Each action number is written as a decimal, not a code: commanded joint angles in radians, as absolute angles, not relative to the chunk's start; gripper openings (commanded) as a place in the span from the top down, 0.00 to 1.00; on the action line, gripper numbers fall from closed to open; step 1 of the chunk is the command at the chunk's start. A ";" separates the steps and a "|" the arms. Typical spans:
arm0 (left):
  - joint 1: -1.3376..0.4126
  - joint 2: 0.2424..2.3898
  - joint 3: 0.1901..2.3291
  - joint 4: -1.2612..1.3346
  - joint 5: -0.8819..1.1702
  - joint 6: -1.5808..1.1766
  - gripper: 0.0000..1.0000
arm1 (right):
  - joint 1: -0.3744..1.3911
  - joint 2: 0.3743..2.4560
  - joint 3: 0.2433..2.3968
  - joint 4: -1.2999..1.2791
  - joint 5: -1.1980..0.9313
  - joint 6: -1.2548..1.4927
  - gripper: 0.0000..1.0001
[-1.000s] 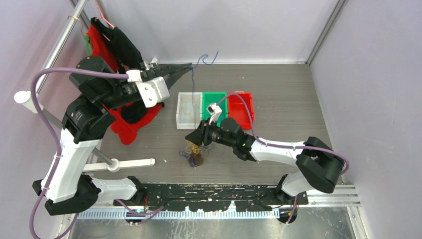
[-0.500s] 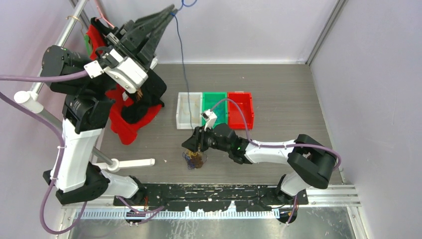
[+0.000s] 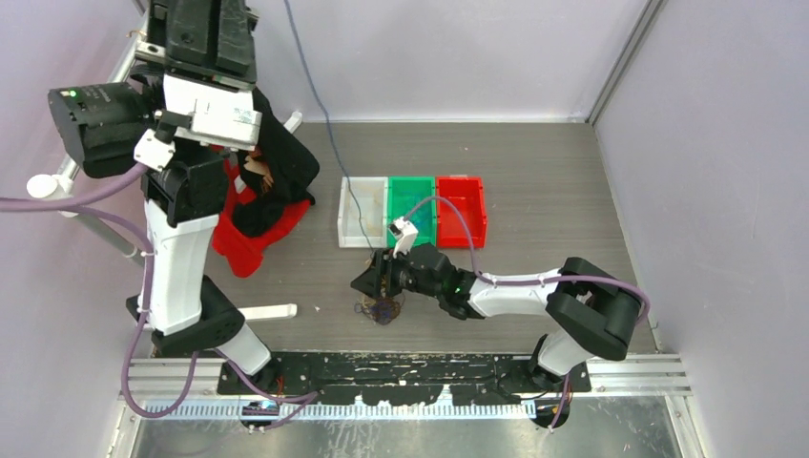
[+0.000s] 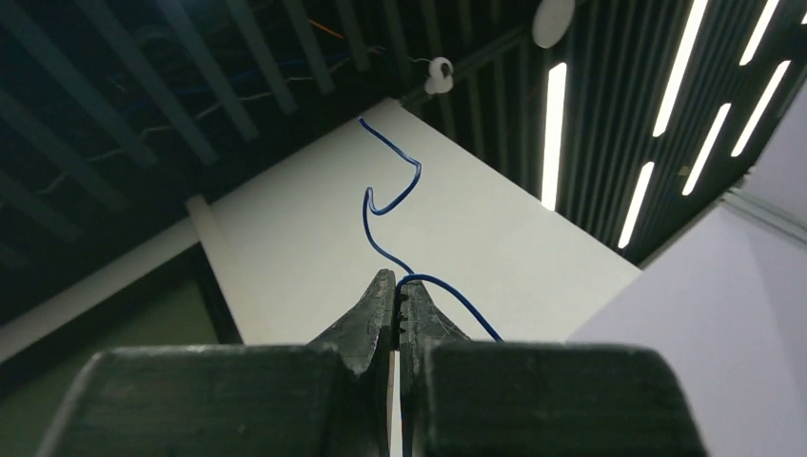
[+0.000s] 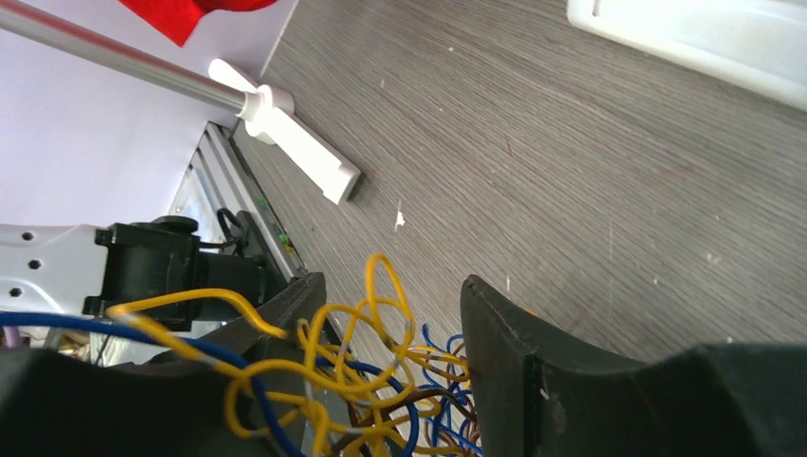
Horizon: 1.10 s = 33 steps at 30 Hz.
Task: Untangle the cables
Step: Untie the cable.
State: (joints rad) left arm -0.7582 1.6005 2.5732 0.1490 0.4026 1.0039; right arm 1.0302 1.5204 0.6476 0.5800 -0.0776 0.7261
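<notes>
A grey wood-grain tabletop point(image 3: 534, 172) sits inside pale lilac walls point(image 3: 458, 57). A silver metal pole point(image 5: 105, 59) slants along its left edge, and red and black cloth point(image 3: 272, 191) hangs at the far left corner. Nearer the front edge lies a white plastic T-shaped bracket point(image 3: 270, 312). At mid-table three shallow plastic bins stand side by side and touching: white point(image 3: 344, 212), green point(image 3: 411, 181), red point(image 3: 461, 179). The cables point(image 3: 382, 308) form a small knot of thin looped wires in yellow-orange, blue and dark brown, held up off the tabletop just in front of the white and green bins, toward the front edge. One long blue strand point(image 3: 315, 105) runs from this area up and leftward, off the top of the overhead view. The wrist view shows it pinched between the clenched tips of the left gripper point(image 4: 395, 295), its free end kinked against a ceiling of light strips. The right gripper point(image 5: 392, 295) hangs over the knot with its jaws apart. Yellow loops stand between the fingers point(image 5: 514, 362), and none is visibly pinched. From above, the left gripper's tips are cut off by the top edge. The right gripper covers part of the knot, so where the blue strand joins it cannot be made out.
</notes>
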 commanded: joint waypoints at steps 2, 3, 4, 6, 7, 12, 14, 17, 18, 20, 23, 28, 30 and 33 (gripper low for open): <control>-0.762 1.618 2.671 0.293 0.412 1.128 1.00 | 1.036 1.510 0.605 0.651 -0.030 0.758 0.39; -0.762 1.614 2.666 0.300 0.412 1.132 1.00 | 1.036 1.504 0.595 0.655 -0.021 0.761 0.38; -0.762 1.607 2.657 0.305 0.409 1.134 1.00 | 1.036 1.497 0.583 0.656 -0.014 0.768 0.37; -0.762 1.597 2.647 0.310 0.404 1.142 1.00 | 1.036 1.471 0.550 0.656 0.004 0.792 0.33; -0.762 1.594 2.645 0.310 0.400 1.142 1.00 | 1.035 1.455 0.531 0.654 0.013 0.805 0.31; -0.762 1.579 2.634 0.303 0.384 1.139 1.00 | 1.035 1.291 0.434 0.491 0.114 0.869 0.29; -0.762 1.574 2.631 0.302 0.381 1.142 1.00 | 1.031 1.201 0.391 0.411 0.160 0.900 0.29; -0.761 1.571 2.635 0.303 0.379 1.146 1.00 | 1.026 1.074 0.332 0.299 0.239 0.981 0.29; -0.761 1.568 2.636 0.303 0.380 1.148 1.00 | 1.025 1.020 0.310 0.281 0.268 1.009 0.29; -0.762 1.569 2.648 0.296 0.380 1.155 1.00 | 1.022 0.941 0.280 0.198 0.349 1.070 0.29; -0.762 1.581 2.693 0.286 0.379 1.171 1.00 | 1.012 0.880 0.261 0.085 0.408 1.151 0.25; -0.762 1.564 2.713 0.265 0.375 1.191 1.00 | 0.957 0.907 0.295 -0.035 0.369 1.198 0.22; -0.762 1.527 2.652 0.231 0.353 1.184 1.00 | 0.950 0.924 0.324 -0.004 0.336 1.143 0.22; -0.762 1.443 2.459 0.225 0.338 1.139 1.00 | 0.951 0.933 0.412 0.017 0.282 0.993 0.21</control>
